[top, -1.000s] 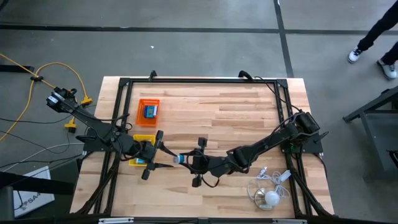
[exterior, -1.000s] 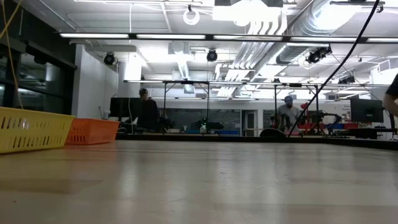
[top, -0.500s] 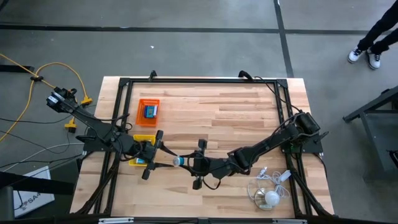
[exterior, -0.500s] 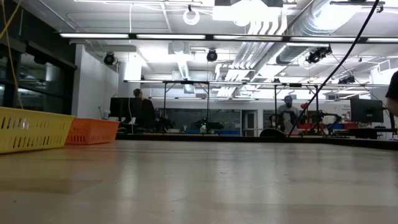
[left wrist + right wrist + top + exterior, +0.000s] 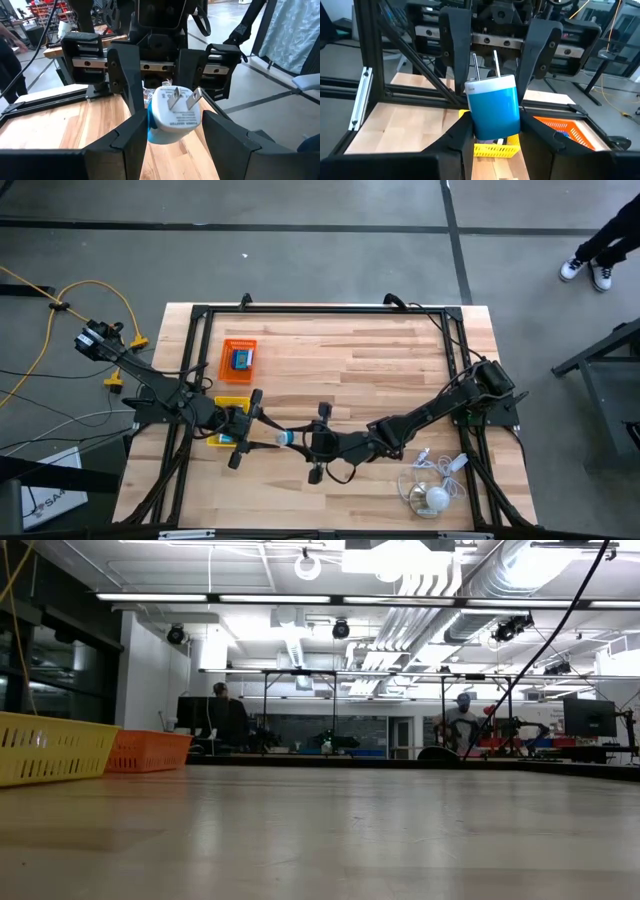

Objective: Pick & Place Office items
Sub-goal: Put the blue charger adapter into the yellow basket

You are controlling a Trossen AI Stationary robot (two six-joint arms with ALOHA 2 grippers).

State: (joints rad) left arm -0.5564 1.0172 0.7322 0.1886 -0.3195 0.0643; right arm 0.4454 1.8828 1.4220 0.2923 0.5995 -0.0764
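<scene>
2 dark arms meet high over the near middle of the wooden counter [image 5: 350,360], pincers facing each other. Between them sits a blue-and-white plug adapter with 2 metal prongs [image 5: 285,437].

Right pincer [image 5: 496,131]: fingers pressed onto the blue body of the adapter from both sides, pinching it; the prongs point away from this arm, toward the left arm. In the high view the right pincer [image 5: 300,439] sits just right of the adapter.

Left pincer [image 5: 173,127]: fingers spread to either side of the adapter's white pronged end. They stand close beside it, but I cannot tell whether they touch it. In the high view the left pincer [image 5: 262,432] is just left of the adapter.

Flat yellow slotted plastic tray [image 5: 231,405] lies on the counter beside the left arm, partly covered by it. Flat orange slotted plastic tray [image 5: 238,345] lies farther back on the left, with a small blue block [image 5: 241,360] inside it. Both trays show at the left edge of the low view; neither arm appears there.

White cable bundle with a round white piece [image 5: 432,492] lies at the near right corner of the counter, well apart from both pincers.
</scene>
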